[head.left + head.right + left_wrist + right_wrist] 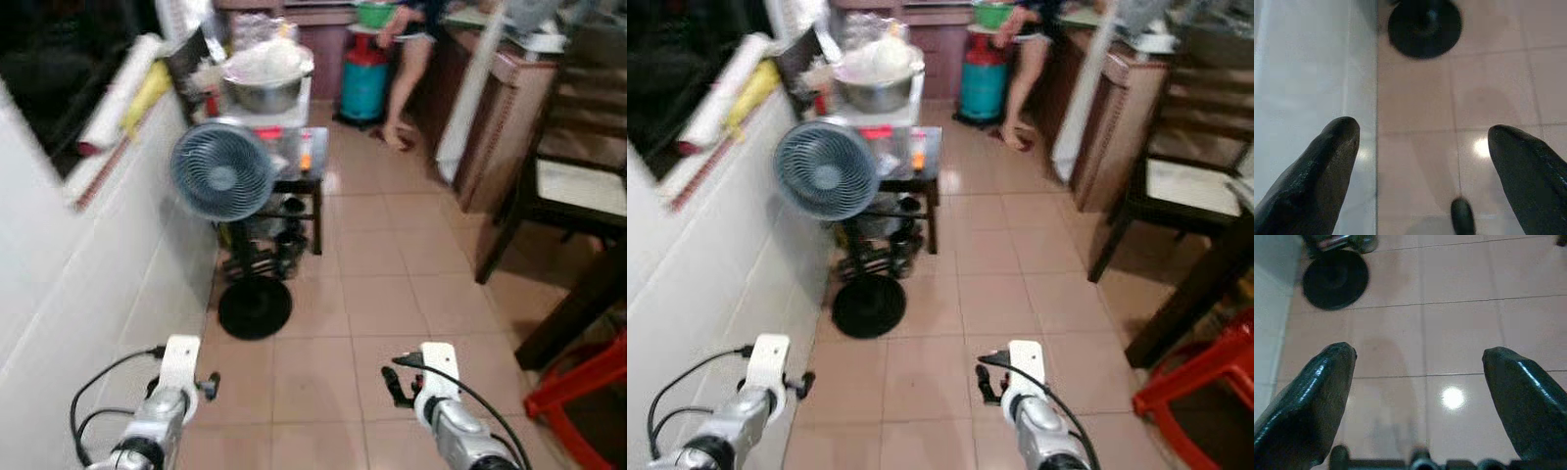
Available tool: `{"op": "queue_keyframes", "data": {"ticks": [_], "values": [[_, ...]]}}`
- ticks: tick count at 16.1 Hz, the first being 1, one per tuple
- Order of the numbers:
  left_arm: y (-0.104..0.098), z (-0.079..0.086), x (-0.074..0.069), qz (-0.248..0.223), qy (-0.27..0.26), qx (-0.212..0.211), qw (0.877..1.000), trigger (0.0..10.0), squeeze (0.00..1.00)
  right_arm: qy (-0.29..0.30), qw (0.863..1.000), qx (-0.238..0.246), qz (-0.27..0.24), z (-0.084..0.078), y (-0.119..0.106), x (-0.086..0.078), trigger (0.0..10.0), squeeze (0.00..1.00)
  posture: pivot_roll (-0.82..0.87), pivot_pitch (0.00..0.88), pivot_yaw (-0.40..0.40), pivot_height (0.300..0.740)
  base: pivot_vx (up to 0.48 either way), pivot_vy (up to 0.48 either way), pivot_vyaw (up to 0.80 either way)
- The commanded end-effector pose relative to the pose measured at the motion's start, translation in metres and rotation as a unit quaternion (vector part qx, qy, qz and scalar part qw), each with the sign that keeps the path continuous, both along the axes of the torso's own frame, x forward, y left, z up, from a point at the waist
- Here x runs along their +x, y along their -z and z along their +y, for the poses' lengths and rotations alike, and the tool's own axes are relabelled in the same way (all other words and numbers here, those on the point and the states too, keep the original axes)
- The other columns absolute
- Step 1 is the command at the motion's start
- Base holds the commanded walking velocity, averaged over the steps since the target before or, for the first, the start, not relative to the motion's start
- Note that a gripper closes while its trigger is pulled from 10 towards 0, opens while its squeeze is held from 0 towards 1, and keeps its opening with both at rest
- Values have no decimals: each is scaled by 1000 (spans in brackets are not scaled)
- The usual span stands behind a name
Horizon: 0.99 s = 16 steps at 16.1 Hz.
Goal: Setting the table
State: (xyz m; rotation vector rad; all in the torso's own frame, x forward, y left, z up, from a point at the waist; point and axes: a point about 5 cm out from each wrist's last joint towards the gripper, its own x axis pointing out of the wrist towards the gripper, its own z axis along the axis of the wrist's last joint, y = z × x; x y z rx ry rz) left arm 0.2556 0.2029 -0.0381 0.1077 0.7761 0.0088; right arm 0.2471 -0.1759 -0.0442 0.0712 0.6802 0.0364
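I stand on a tiled kitchen floor with both arms held low in front of me. My left gripper (pixel 1422 131) is open over the floor beside the white wall, nothing between its fingers (pixel 1327 166). My right gripper (pixel 1419 354) is also open above bare tiles and holds nothing. A dark wooden table leg (pixel 573 308) and a wooden chair (pixel 578 186) stand to my right. A large metal bowl (pixel 263 93) sits on a small stand ahead on the left. At the far end a person (pixel 407 69) stands beside a green bowl (pixel 372 14).
A standing fan (pixel 222 174) with a round black base (pixel 255 308) blocks the left side by the white wall. A red plastic stool (pixel 578 392) is near right. A teal gas cylinder (pixel 363 88) and a wooden counter (pixel 500 117) lie further ahead. Open tiles run down the middle.
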Motion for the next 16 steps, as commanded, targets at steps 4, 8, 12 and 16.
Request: {"op": "queue_keyframes", "data": {"ticks": [4,8,12,16], "values": [[3,-6,-2,5,3,-7,1000,10000,0,5,1000,-6,7,-6,1,-2,10000,0,-67,0,-9,740,0,0,0],[4,2,-5,9,-16,21,1000,10000,0,0,1000,-8,15,-6,4,-5,10000,0,-61,0,-10,740,0,0,0],[5,9,-9,16,-31,32,999,10000,0,-1,1000,-7,22,-5,6,-8,10000,0,-59,0,-7,740,0,0,400],[6,9,-10,21,-37,29,999,10000,0,16,999,-14,27,-10,7,-10,10000,0,-59,0,-7,740,0,0,350]]}}
